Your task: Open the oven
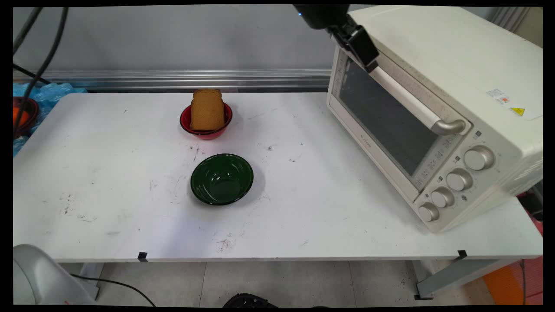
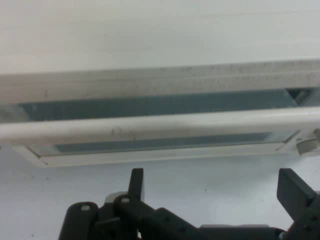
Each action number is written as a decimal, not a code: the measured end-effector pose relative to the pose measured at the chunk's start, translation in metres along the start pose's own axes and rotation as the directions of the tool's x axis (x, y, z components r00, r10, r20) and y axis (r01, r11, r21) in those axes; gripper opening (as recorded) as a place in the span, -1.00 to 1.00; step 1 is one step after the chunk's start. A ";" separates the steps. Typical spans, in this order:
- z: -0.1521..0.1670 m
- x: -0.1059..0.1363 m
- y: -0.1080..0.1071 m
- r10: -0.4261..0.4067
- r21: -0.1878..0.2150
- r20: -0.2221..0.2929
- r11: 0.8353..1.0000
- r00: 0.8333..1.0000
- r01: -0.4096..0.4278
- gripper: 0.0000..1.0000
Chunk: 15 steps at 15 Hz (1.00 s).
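Note:
My gripper (image 1: 368, 58) hangs at the top of the main view, right at the upper left end of the toaster oven's handle (image 1: 412, 102). The cream toaster oven (image 1: 438, 108) stands on the table's right side with its glass door shut. In the hand view the handle (image 2: 160, 125) runs across the picture above my open gripper (image 2: 215, 187), whose fingers (image 2: 136, 182) stand wide apart with nothing between them. A slice of brown bread (image 1: 207, 109) stands in a red bowl (image 1: 206, 130) at the table's back middle. A green bowl (image 1: 222, 178) sits in front of it, with nothing in it.
The white table (image 1: 108, 182) is scuffed and marked. Black cables (image 1: 39, 52) hang at the upper left. Blue plastic and an orange-and-dark bowl (image 1: 24, 115) lie beyond the table's left edge. An aluminium rail (image 1: 173, 79) runs along the wall.

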State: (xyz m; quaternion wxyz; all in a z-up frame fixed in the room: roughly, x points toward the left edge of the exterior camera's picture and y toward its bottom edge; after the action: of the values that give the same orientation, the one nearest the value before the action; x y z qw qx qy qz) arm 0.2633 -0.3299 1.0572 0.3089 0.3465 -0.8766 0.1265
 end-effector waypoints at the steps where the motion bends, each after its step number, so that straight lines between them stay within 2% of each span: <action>1: 0.002 0.003 0.001 0.001 0.003 0.002 1.000 1.000 -0.001 1.00; 7: 0.021 0.028 0.013 -0.009 0.026 0.009 1.000 1.000 0.009 1.00; 8: 0.025 0.031 0.014 -0.011 0.029 0.010 1.000 1.000 0.011 -1.00; 15: 0.050 0.051 0.021 -0.018 0.030 0.040 0.999 0.999 0.017 -1.00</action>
State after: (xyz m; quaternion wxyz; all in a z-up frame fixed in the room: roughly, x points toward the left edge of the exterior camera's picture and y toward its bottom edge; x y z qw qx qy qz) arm 0.1976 -0.3631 1.0504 0.2871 0.3613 -0.8776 0.1300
